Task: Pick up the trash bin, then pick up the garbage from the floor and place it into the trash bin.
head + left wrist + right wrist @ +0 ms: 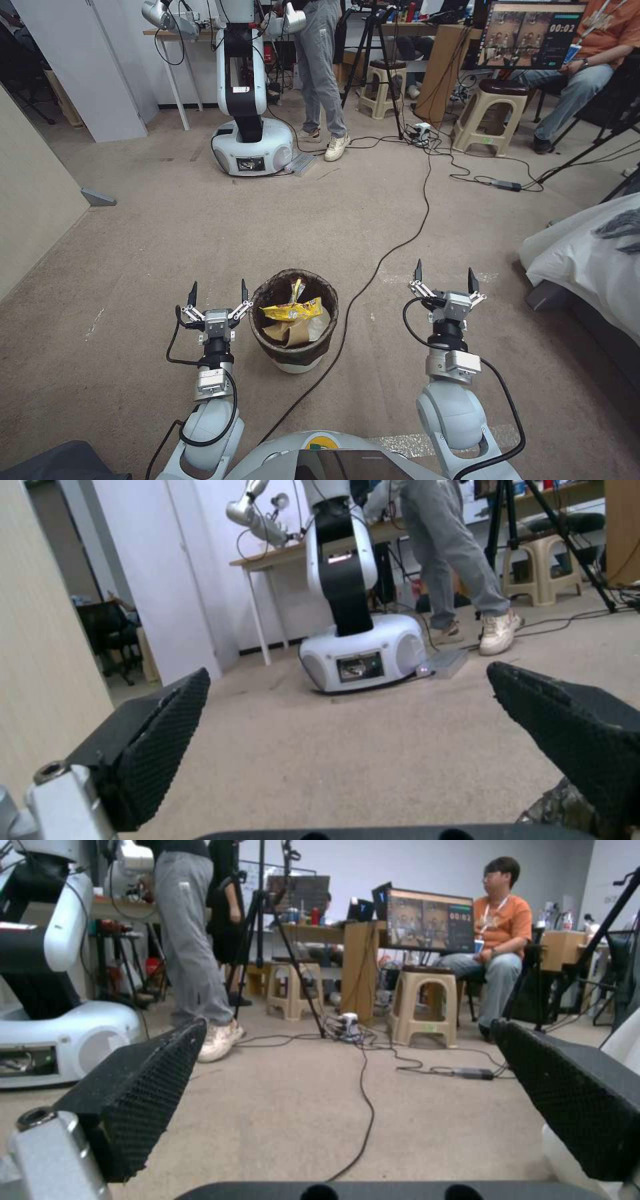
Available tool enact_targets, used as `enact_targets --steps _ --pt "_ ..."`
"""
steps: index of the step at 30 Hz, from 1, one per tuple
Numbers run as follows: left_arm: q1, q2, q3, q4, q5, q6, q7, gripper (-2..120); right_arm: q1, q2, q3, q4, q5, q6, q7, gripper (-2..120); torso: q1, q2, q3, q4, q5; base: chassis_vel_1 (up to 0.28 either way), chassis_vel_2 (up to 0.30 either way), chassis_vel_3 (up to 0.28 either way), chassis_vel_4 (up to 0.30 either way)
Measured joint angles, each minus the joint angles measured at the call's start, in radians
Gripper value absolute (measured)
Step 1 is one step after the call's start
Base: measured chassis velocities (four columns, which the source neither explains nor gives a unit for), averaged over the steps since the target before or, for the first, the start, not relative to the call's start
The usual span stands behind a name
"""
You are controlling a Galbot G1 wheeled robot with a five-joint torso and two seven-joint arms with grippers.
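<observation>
A: Fingers [193, 294] of the left gripper [218, 294] stood spread apart, lower left of centre, gripping nothing.

B: Noted. Trash bin [294, 357] sat on the carpet [133, 267] just right of it, lower centre, holding a yellow wrapper [292, 310] and brown paper bag [293, 331].

A: Right gripper [445, 275], lower right, likewise spread, empty.

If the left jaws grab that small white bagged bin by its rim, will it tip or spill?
The small round white plastic trash bin probably lifts easily: it holds light litter such as a yellow snack wrapper and brown paper. The dark bag wrapped over its rim may slip under the jaws. Gripped on one side by the left gripper, it would likely tilt.
</observation>
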Motion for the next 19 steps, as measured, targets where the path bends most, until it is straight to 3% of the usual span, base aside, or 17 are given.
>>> enact_targets --steps 19 --pt "-0.002 0.002 0.002 0.000 -0.008 0.006 -0.003 100 0.001 -0.001 -0.002 -0.001 0.002 -0.002 0.000 100 0.000 0.000 0.000 0.0000 -0.0001 0.000 0.000 0.000 0.000"
